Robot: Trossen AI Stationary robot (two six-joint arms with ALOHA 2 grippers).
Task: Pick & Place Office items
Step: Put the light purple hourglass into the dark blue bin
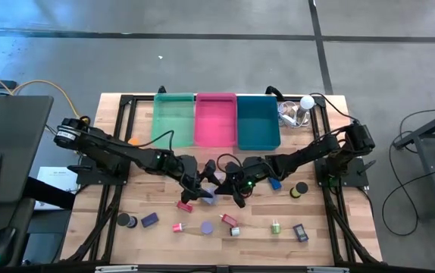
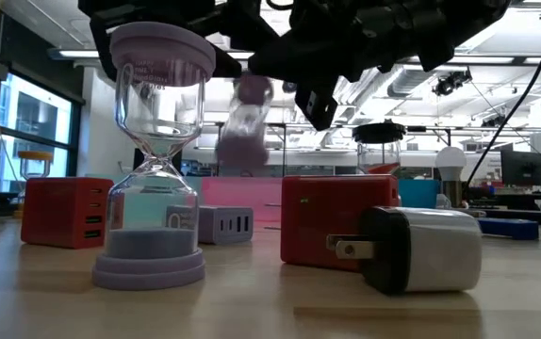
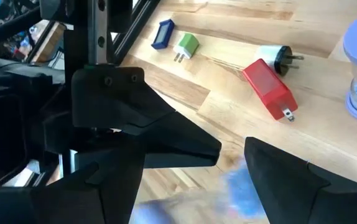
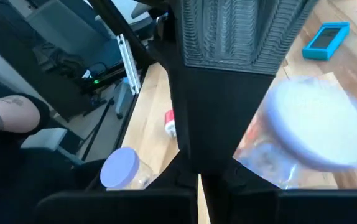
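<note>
The small clear hourglass with lavender caps (image 2: pixel 245 118) hangs tilted off the wood, so the carry calls for a firm grip and a slow, level move to the row of coloured plastic bins (image 1: pixel 216 121) at the tabletop's far edge. The left gripper (image 1: pixel 197 191) is clear of it, jaws wide, above the tabletop's middle. The right gripper (image 1: pixel 237 194), pinched shut and empty, sits just beside it.

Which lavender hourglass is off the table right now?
The tilted hourglass, up in the air; the other hourglass stands upright on the table.
</note>
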